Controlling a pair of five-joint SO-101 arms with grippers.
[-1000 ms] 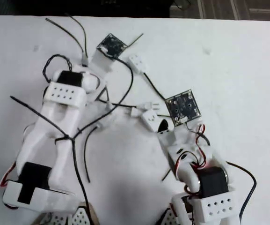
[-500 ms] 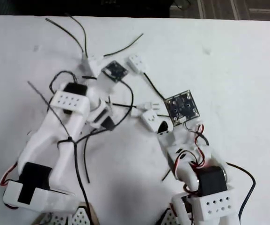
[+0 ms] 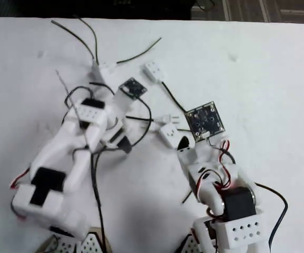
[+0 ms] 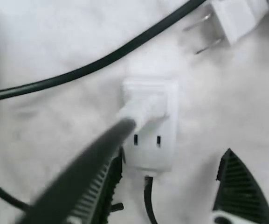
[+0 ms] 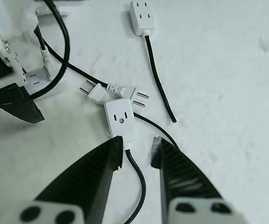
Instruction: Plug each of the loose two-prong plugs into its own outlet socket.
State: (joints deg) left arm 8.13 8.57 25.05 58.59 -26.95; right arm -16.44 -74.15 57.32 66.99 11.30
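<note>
White table [image 3: 267, 79] is carrying everything. L arm [image 3: 62, 158] is stretching in from 7 o'clock and R arm [image 3: 220, 184] from 5 o'clock, both ending near table centre.

L gripper [image 4: 176, 140] is hanging released, w/ fingers [image 4: 239, 186] spread wide either side of a white outlet socket [image 4: 153, 135]. Can't tell if the blurred finger is touching it. A white seated plug [image 4: 141, 109] is already sitting in one pair of that socket's slots; a 2nd pair is showing free.

R gripper [image 5: 136, 142] is also released, its fingers [image 5: 181, 177] parted a little and gripping nothing. It's hovering just at 4 o'clock of a second socket [image 5: 120, 119], whose black cord [image 5: 141, 175] is running btwn the fingers.

A third socket [image 5: 141, 16] is lying at 12 o'clock of the second socket, well apart.

First loose plug [image 5: 94, 93] and second loose plug [image 5: 130, 93] are lying side by side on the table, at approx 11 and 1 o'clock of the second socket and just beside it. Prongs are pointing outward, neither plugged in.
</note>
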